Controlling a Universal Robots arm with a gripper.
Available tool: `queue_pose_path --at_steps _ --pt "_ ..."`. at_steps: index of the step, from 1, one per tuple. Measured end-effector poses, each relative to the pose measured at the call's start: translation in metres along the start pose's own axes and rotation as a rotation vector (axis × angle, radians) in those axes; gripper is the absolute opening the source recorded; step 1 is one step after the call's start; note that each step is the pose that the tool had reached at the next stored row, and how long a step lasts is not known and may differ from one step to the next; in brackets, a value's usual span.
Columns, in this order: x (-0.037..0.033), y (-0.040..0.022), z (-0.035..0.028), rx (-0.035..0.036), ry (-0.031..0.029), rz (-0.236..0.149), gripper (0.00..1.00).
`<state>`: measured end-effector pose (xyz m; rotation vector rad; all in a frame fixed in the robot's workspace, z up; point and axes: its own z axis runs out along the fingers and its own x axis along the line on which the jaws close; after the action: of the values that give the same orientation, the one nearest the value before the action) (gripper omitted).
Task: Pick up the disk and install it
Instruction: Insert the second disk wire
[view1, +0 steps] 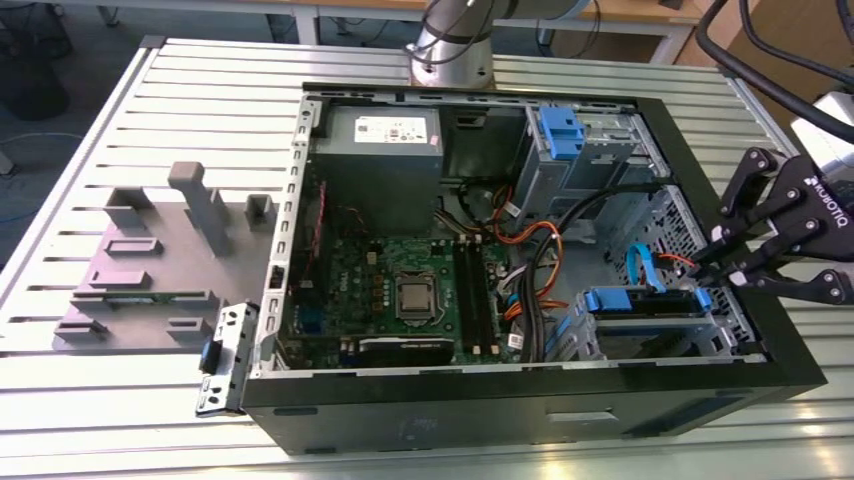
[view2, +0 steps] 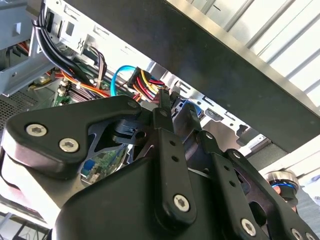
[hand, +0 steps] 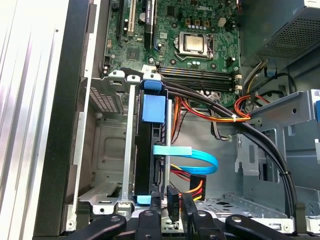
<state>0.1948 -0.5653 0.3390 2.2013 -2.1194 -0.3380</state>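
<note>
Fingertips (view1: 715, 268) drawn close together beside blue-bracketed disk (view1: 641, 303), seated in drive cage (view1: 727, 335), lower right of the exterior view.

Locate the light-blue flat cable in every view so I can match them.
Exterior view: light-blue cable arcs above the disk, at the exterior view's right.
Second wrist view: loops beside red-yellow wires.
First wrist view: curves from the disk's edge.
Shared landmark: the red-yellow wires.
</note>
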Motion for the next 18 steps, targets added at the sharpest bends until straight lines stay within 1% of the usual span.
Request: queue_pose_path --at_steps 2,9,10,11,12,13,18 --pt "0.0001 -0.0002 0.0010 -0.0007 0.0000 0.000 0.30" --pt "0.0001 -0.0003 0.0012 -0.0009 0.0000 0.000 0.30" --pt "0.0002 -0.0003 0.0013 -0.0009 0.0000 0.000 0.29" --pt "0.0001 -0.0003 0.0013 -0.0010 0.0000 0.000 0.22" --pt "0.0001 -0.0003 0.0013 -0.0009 0.0000 0.000 0.22" --pt "0.0001 -0.0003 0.0013 -0.0009 0.0000 0.000 0.17" --pt "0.0001 -0.0003 0.0013 -0.0010 0.0000 0.000 0.16"
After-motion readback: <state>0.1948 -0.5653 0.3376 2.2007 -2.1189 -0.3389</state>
